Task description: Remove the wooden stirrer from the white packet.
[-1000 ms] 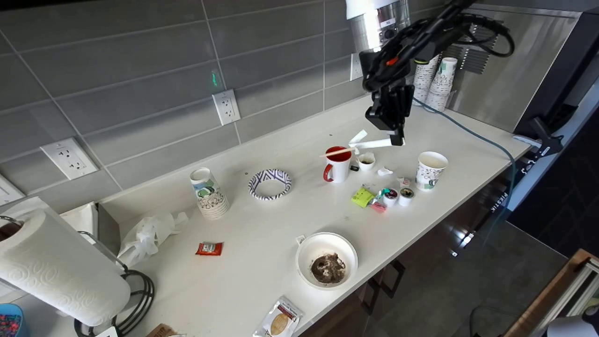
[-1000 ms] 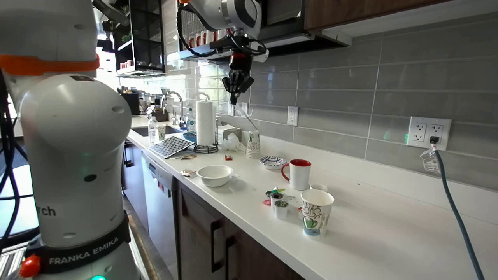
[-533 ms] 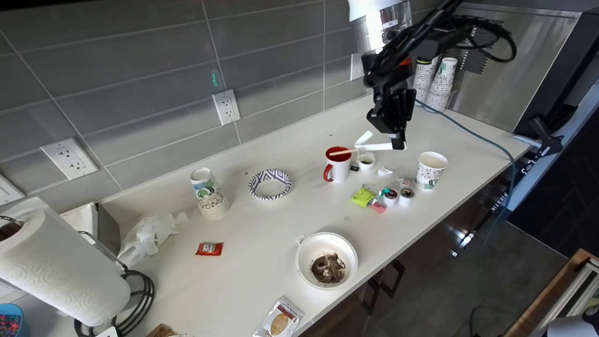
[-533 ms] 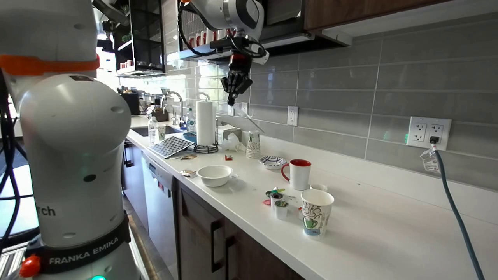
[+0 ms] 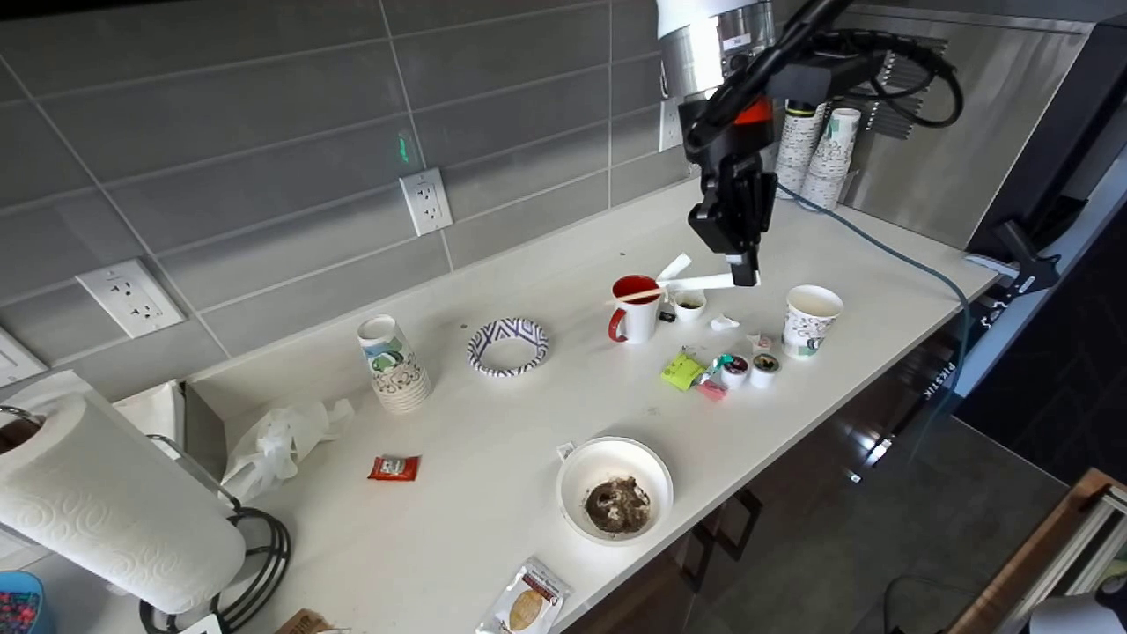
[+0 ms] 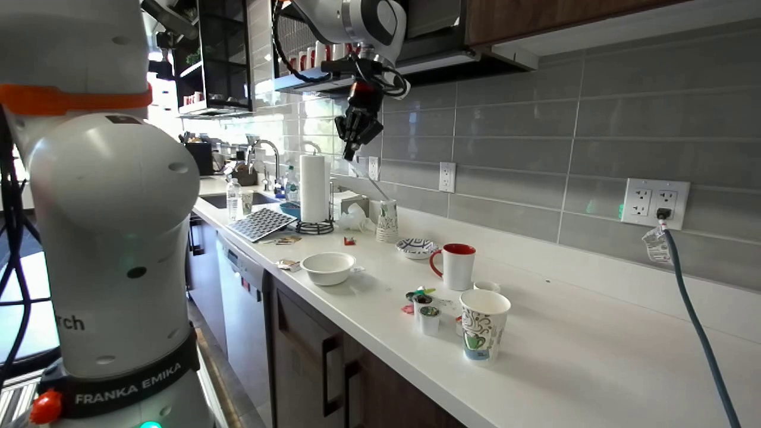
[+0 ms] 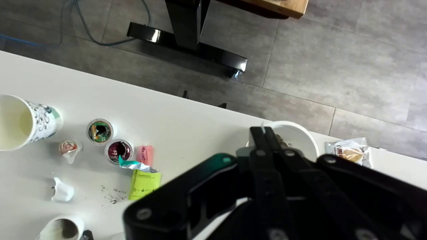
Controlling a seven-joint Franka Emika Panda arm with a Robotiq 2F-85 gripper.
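My gripper [image 5: 745,276] hangs above the counter, its fingers pinched on one end of the white packet [image 5: 704,283]. The packet reaches away from the fingertips, with a torn flap [image 5: 677,266] standing off its far end. From that end the wooden stirrer [image 5: 636,296] sticks out, thin and tan; its other end is hidden in the paper. Stirrer and packet also show in an exterior view, where the packet [image 6: 360,171] slants down from the fingers and the stirrer [image 6: 379,190] continues below. In the wrist view only a thin pale edge shows between the fingertips [image 7: 257,134].
Beneath the gripper stand a red-lined white mug [image 5: 640,328], a small white cup [image 5: 689,310], opened pods [image 5: 763,377] and a tall paper cup [image 5: 803,336]. Farther along are a patterned bowl [image 5: 508,372], a stack of cups [image 5: 403,386] and a white bowl [image 5: 615,540].
My gripper has moved a little, lower in an exterior view, carrying the packet along. The stirrer has wobbled and swung, and still hangs from the packet.
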